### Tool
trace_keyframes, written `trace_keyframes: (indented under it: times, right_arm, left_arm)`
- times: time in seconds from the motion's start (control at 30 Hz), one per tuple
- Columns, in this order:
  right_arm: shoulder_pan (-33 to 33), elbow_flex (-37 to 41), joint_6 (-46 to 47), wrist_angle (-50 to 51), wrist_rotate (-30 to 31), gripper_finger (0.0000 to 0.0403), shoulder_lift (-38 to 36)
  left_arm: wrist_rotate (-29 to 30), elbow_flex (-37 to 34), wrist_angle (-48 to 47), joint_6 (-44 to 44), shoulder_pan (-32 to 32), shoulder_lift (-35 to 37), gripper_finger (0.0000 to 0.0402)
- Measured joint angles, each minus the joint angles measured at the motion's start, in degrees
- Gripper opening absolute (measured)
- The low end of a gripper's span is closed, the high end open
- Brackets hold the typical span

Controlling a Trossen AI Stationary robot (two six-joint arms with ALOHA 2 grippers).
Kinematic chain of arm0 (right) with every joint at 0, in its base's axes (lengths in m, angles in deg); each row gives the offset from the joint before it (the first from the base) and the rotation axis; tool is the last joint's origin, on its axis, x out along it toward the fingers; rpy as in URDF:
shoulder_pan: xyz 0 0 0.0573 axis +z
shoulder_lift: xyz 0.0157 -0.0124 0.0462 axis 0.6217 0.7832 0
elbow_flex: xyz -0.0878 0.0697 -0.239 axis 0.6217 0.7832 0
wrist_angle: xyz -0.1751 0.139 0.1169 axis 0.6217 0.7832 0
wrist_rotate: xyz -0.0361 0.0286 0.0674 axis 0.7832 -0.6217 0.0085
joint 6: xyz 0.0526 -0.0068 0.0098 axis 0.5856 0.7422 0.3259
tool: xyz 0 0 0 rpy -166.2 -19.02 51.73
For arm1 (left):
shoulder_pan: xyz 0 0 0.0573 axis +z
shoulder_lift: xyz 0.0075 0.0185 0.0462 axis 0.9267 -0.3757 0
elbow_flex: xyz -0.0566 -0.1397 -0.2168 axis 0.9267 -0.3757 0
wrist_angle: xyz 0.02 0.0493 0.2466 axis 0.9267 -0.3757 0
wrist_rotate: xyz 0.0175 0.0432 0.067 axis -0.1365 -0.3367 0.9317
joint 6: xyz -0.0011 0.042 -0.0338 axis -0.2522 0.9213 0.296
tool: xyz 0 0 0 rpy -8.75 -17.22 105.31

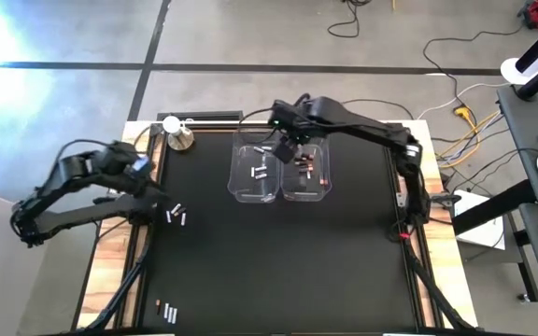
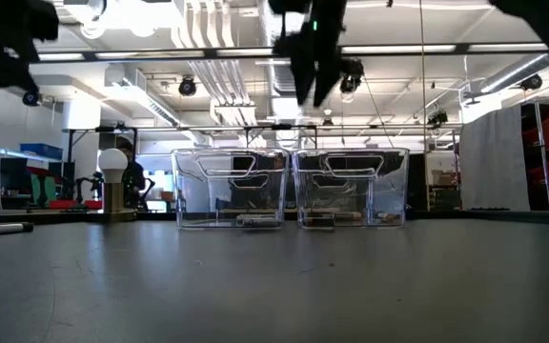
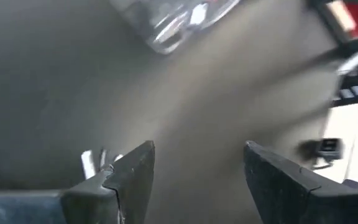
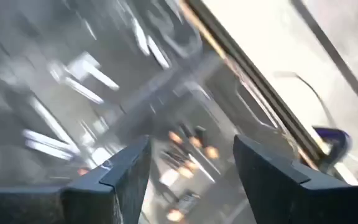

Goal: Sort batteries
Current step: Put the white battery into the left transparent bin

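From above, the right hand (image 1: 288, 149) hangs over the two clear bins (image 1: 279, 171) at the far middle of the black desk (image 1: 278, 271), above the seam between them; its fingers stand apart with nothing between them. The left bin holds pale batteries (image 1: 259, 171), the right bin dark reddish ones (image 1: 312, 168). The left hand (image 1: 153, 183) sits at the desk's left edge, released, just beside a small group of pale batteries (image 1: 177, 215); a few more (image 1: 166, 312) lie at the near left. A silver knob with a white ball (image 1: 176, 133) stands at the far left corner. Level with the desk, both bins (image 2: 291, 187) stand side by side, the right hand (image 2: 313, 57) hanging above them. The left wrist view shows parted fingers (image 3: 135, 174) over bare desk, pale batteries (image 3: 95, 163) beside one. The right wrist view shows spread, empty fingers (image 4: 129, 171) over blurred bins with reddish batteries (image 4: 188, 146) below.
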Motion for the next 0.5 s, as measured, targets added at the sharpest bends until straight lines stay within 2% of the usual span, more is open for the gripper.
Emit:
trace_keyframes:
  times: [0.13,0.27,0.5]
  right_arm:
    - [4.04,-1.91,8.4,-0.98,0.94,0.0224,-5.23]
    - [6.95,-2.14,13.12,-1.08,6.02,0.0221,-9.56]
    - [7.98,-2.12,15.05,-1.36,8.64,0.0222,-13.81]
  left_arm:
    - [-0.78,-6.18,1.43,-5.94,-0.12,-0.66,0.0218]
    - [-0.93,-11.0,7.49,-13.62,-1.65,-1.36,0.0214]
    - [5.93,-13.92,14.68,-22.89,-7.54,-6.69,0.0209]
